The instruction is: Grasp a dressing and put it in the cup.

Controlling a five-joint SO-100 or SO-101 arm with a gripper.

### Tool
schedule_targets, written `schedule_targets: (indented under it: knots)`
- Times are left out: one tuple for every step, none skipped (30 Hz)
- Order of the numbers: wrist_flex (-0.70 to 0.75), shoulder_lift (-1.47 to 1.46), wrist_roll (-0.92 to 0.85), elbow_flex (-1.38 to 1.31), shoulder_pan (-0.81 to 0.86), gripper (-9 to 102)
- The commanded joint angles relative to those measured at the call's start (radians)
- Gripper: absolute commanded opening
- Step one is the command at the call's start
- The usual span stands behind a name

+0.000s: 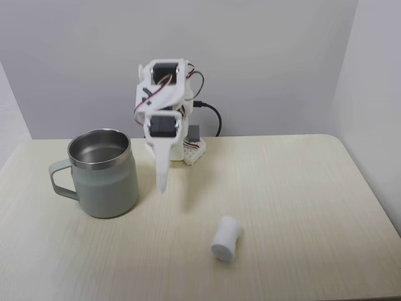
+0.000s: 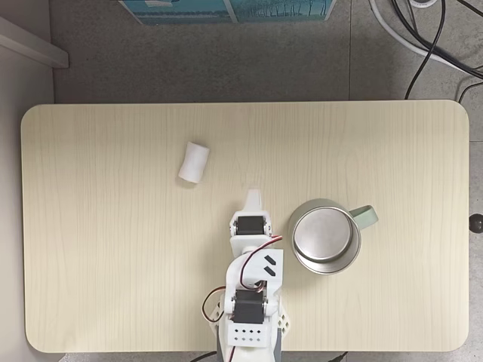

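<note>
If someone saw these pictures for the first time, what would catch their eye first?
Probably the white arm folded at the table's edge, its gripper pointing down at the tabletop and holding nothing. Beside it stands the cup, upright, its shiny inside bare. The dressing lies on its side on the open table, apart from both.

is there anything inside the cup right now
No. The cup shows a bare shiny steel bottom from above, and no wall hides any of it. The dressing lies on the table, apart from the gripper.
</note>
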Motion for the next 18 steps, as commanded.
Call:
schedule_targets:
  knots:
    - [0.06, 0.0, -0.008, 0.133, 0.002, 0]
    - [0.078, 0.006, -0.012, 0.167, -0.003, 0]
    - [0.095, 0.02, -0.02, 0.201, -0.009, 0]
    - [0.11, 0.046, -0.029, 0.239, -0.015, 0]
    - [0.124, 0.086, -0.035, 0.284, -0.023, 0]
    - [0.137, 0.135, -0.044, 0.33, -0.028, 1]
    - [0.149, 0.195, -0.057, 0.382, -0.032, 1]
    - [0.163, 0.258, -0.074, 0.439, -0.037, 2]
    - [0.183, 0.324, -0.094, 0.5, -0.04, 3]
    - [0.202, 0.382, -0.12, 0.558, -0.044, 3]
    - [0.225, 0.436, -0.155, 0.612, -0.052, 4]
    - [0.249, 0.482, -0.192, 0.661, -0.058, 4]
    - [0.27, 0.528, -0.229, 0.706, -0.063, 6]
    - [0.295, 0.578, -0.27, 0.749, -0.066, 7]
    - [0.321, 0.632, -0.308, 0.792, -0.067, 9]
    - [0.342, 0.686, -0.339, 0.833, -0.064, 11]
    - [0.362, 0.741, -0.367, 0.87, -0.057, 13]
    - [0.38, 0.796, -0.396, 0.904, -0.049, 14]
